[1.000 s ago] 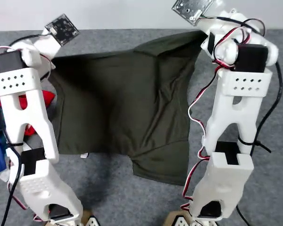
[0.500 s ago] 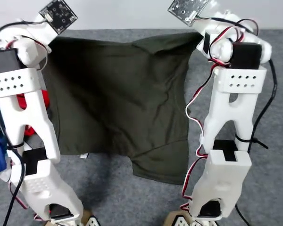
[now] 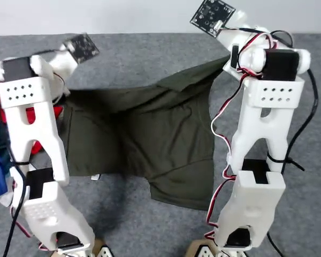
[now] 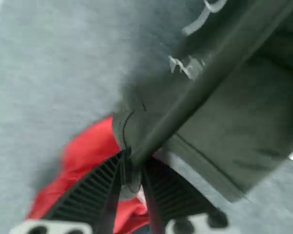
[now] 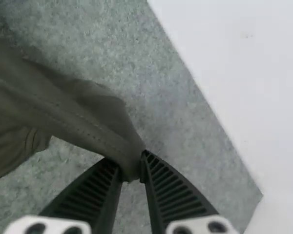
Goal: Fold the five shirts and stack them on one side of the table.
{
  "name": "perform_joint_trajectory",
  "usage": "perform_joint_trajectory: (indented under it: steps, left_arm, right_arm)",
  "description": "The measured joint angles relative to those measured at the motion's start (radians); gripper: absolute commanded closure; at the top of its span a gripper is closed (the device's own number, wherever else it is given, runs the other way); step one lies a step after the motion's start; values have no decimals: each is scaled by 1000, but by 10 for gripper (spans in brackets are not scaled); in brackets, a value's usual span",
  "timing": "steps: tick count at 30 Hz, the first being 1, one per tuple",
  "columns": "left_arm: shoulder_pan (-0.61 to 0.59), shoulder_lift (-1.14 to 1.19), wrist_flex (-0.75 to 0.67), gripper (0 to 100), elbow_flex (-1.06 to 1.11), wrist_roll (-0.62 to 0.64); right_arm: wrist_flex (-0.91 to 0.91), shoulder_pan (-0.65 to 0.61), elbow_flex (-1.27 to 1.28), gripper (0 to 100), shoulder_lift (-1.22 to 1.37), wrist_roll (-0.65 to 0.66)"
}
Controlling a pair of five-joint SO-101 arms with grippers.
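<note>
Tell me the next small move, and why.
Probably draw the right hand toward the near side, level with the left hand. Both pinch the shirt by its far edge, and the right corner sits farther back, leaving the fold skewed.

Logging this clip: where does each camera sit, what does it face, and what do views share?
High view: fixed overhead, looking down at the grey table, left arm and right arm flanking the olive shirt.
Left wrist view: on the left arm, along the left pincer, shut on the shirt's edge over a red garment.
Right wrist view: on the right arm, along the right pincer, shut on the shirt's corner.
Shared: olive shirt, table.
</note>
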Motion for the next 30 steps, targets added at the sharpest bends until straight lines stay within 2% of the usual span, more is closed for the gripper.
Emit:
perform_joint_trajectory:
  steps: [5, 13, 19, 30]
  left_arm:
    - [0, 0, 0, 992, 141, -40]
    - [-35, 0, 0, 992, 180, -48]
    - [-38, 0, 0, 992, 310, -83]
    - [-51, 0, -3, 992, 448, -94]
  right_arm:
    - [0, 3, 157, 988, -74, 0]
    - [0, 3, 698, 988, -402, 0]
    - [0, 3, 1069, 988, -609, 0]
    - [-46, 3, 1626, 988, -835, -2]
